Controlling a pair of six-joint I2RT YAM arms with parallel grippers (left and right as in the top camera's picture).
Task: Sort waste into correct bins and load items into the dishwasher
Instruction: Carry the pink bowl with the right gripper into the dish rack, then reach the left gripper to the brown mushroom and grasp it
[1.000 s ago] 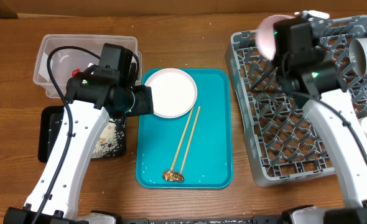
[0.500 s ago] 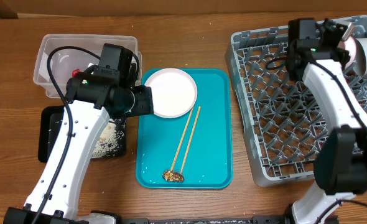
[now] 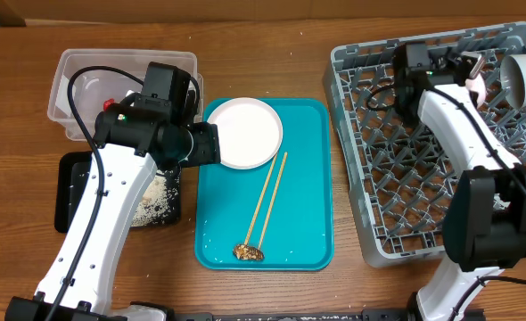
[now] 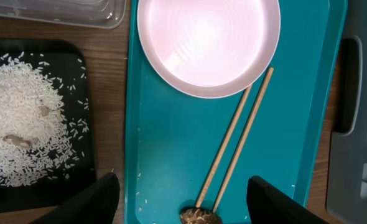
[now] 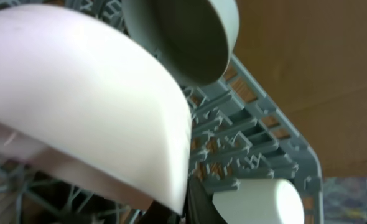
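Right claw (image 3: 468,73) grips the whitish shallow bowl (image 5: 90,93) at its rim, with a dark finger showing under the edge. The bowl stands on edge, so from overhead it reads as a thin pale strip running roughly front to back over the far side of the grey dish rack (image 3: 406,178). Its surface is smooth, pinkish-white and unmarked. Just beside it a grey-green bowl (image 3: 522,78) lies tipped on its side. Left claw (image 4: 182,190) hangs wide open above the teal tray (image 4: 165,143) and chopsticks (image 4: 236,140).
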